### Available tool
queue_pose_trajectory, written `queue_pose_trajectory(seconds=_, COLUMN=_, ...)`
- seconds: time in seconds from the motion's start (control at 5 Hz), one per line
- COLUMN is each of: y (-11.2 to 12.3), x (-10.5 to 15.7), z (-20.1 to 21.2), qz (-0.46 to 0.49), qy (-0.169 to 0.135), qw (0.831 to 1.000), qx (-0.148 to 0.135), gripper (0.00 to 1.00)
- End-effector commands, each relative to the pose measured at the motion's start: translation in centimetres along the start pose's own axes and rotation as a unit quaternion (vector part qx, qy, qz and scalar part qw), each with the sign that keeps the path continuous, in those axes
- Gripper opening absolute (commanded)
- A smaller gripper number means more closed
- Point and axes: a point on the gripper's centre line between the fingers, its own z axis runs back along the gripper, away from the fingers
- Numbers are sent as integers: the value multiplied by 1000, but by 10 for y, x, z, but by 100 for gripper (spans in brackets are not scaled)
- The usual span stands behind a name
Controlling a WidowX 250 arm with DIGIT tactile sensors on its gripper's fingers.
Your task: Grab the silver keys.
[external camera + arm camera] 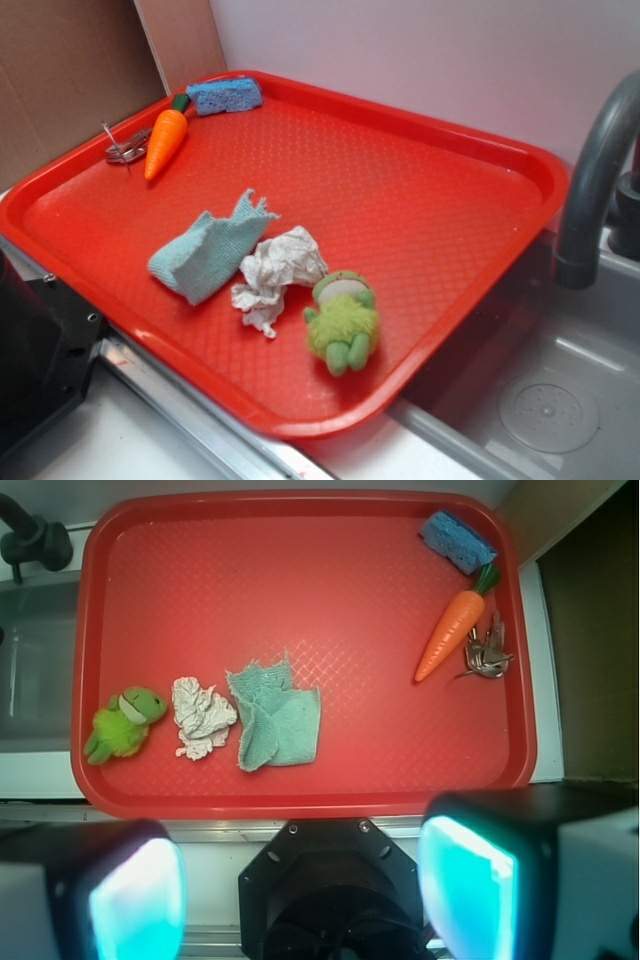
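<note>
The silver keys [124, 150] lie on the red tray [420, 190] at its far left corner, touching the orange toy carrot [163, 143]. In the wrist view the silver keys [487, 654] sit right of the carrot [450, 635], near the red tray's [300, 570] right rim. My gripper [300, 900] hangs high above and off the near edge of the tray, far from the keys. Its two fingers, with teal pads [465, 885], stand wide apart with nothing between them. The gripper is out of the exterior view.
A blue sponge [224, 95] lies in the tray's back corner. A teal cloth [208, 252], a crumpled paper [275, 275] and a green plush toy [343, 318] lie in a row mid-tray. A grey faucet [590, 180] and sink [545, 400] stand to the right.
</note>
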Motion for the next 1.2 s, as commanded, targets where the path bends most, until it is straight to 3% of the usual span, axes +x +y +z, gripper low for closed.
queue_pose_trajectory(seconds=0.0, y=0, x=0, z=0, qz=0, qy=0, qw=1000, qx=0, gripper=100)
queue_pose_trajectory(seconds=0.2, y=31, x=19, z=-24, qz=114, qy=-38, qw=992, qx=25, gripper=100)
queue_pose_trajectory(seconds=0.4, y=63, x=23, z=-52, qz=233, qy=-77, qw=968, qx=54, gripper=100)
queue_pose_trajectory(seconds=0.6, y=93, x=22, z=-80, qz=351, qy=-87, qw=930, qx=71, gripper=100)
queue_pose_trajectory(seconds=0.8, y=129, x=16, z=-109, qz=408, qy=-89, qw=906, qx=73, gripper=100)
queue_pose_trajectory(seconds=1.0, y=150, x=15, z=-134, qz=448, qy=-69, qw=889, qx=58, gripper=100)
